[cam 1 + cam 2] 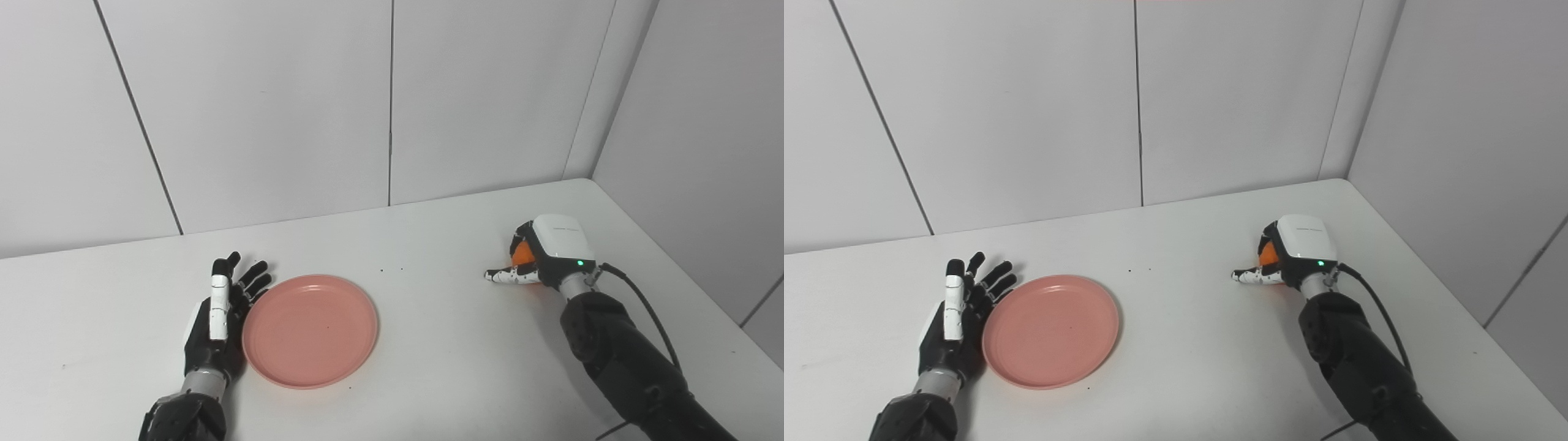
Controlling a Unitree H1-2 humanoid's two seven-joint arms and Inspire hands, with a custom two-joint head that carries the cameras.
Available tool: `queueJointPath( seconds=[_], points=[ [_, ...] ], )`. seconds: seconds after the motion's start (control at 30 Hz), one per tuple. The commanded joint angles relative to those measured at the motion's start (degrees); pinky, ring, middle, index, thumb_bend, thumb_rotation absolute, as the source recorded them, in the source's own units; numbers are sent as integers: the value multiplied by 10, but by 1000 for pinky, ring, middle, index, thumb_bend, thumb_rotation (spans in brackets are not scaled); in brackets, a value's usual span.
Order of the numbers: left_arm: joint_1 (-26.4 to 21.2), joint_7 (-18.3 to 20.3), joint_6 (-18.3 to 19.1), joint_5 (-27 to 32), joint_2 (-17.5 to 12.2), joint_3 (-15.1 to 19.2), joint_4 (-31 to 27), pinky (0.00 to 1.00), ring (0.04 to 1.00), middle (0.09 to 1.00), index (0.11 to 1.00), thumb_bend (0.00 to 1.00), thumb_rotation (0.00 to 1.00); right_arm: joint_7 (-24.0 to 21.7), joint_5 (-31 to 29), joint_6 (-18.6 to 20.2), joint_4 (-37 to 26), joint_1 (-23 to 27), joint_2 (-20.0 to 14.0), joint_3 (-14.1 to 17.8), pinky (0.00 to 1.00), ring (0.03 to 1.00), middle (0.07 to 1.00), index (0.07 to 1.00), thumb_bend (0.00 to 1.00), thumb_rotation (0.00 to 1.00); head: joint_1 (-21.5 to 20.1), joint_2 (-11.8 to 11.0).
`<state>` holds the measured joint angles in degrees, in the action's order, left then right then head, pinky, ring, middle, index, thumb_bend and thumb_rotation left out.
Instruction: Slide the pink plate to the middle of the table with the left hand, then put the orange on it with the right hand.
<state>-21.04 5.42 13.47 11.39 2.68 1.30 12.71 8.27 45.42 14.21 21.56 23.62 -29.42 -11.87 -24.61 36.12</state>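
While the left eye view doesn't have much in it, the count is easy: one pink plate [310,331], one orange [522,253], two hands, all on one white counter [429,367]. The plate sits flat, a bit left of the middle of the counter, nothing on it. The left hand [219,315] is right up against the plate's left rim, on edge with its palm facing the plate, fingers [254,278] straight and spread a little, holding nothing. Way over on the right side, the right hand [539,257] is curled over the orange from above, so only a small patch of orange peeks out between the dark fingers and the white back of the hand. One white finger sticks out flat toward the plate. There's a green light lit near the wrist and a black cable running off the arm.

Right eye view, same deal from slightly to the side: still one plate [1051,331], one orange [1268,252], two hands. The left hand [958,318] is touching the plate's left edge, open. The right hand [1283,257] is wrapped on the orange, which seems to be resting on the counter, well apart from the plate. Pale wall panels behind the counter.
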Motion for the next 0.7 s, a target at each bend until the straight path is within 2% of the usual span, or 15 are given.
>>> queueJointPath(
  seconds=[0.0,0.23,0.37,0.43,0.5,0.67],
  points=[
    [7,-2,34,1,-3,1,9,868,872,863,999,773,956,-33,-6,13,15,-23,-5,-9,149,200,261,293,563,354,1,0],
    [7,-4,36,-2,0,-1,8,868,870,859,996,772,956,-30,-6,6,-16,-19,-19,-7,147,198,259,296,561,370,7,4],
    [8,-12,34,-13,3,-5,7,786,851,854,985,784,952,-36,-16,5,-41,-16,-24,5,138,184,243,280,567,361,17,7],
    [10,-14,34,-15,6,-7,5,777,858,861,985,787,952,-45,-19,12,-71,-12,-27,12,135,181,242,285,571,350,23,8],
    [11,-16,35,-16,10,-7,4,810,869,871,985,789,946,-52,-17,17,-99,-8,-29,19,129,176,240,296,580,330,33,9],
    [15,-21,37,-19,21,-12,-2,849,878,871,985,777,948,-47,-19,-5,-136,-3,-39,34,130,178,245,310,578,281,60,13]
  ],
)
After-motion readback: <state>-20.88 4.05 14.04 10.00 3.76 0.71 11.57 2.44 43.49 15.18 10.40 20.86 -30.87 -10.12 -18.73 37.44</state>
